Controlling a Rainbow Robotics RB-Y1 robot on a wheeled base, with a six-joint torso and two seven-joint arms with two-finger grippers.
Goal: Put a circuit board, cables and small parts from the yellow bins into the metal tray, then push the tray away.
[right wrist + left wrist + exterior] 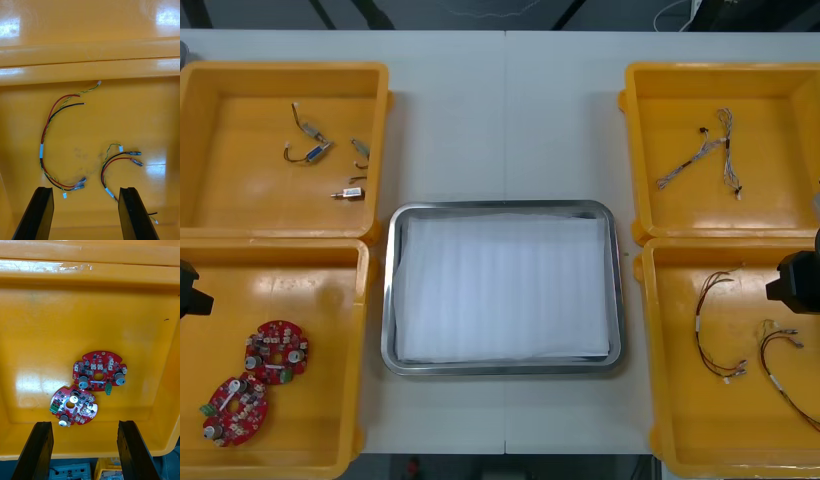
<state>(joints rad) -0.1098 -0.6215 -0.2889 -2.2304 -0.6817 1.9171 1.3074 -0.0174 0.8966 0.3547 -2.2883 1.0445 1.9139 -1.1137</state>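
Two round red circuit boards [275, 352] [235, 408] lie in the near left yellow bin [310, 290]. My left gripper [85, 423] hangs open above that bin, with both boards [99, 370] [73, 405] just beyond its fingertips. Red, black and yellow cables [708, 322] [772, 362] lie in the near right yellow bin [670, 400]. Over it my right gripper [85, 191] stands open, a long cable bundle [47, 142] and a shorter one [108, 165] lying beyond its fingers. The metal tray [392, 300], white inside, sits between the bins with nothing in it.
The far left bin [240, 190] holds several small metal parts [310, 150]. Twisted cables [705, 150] lie in the far right bin [770, 190]. Bare table runs between the far bins and beyond the tray.
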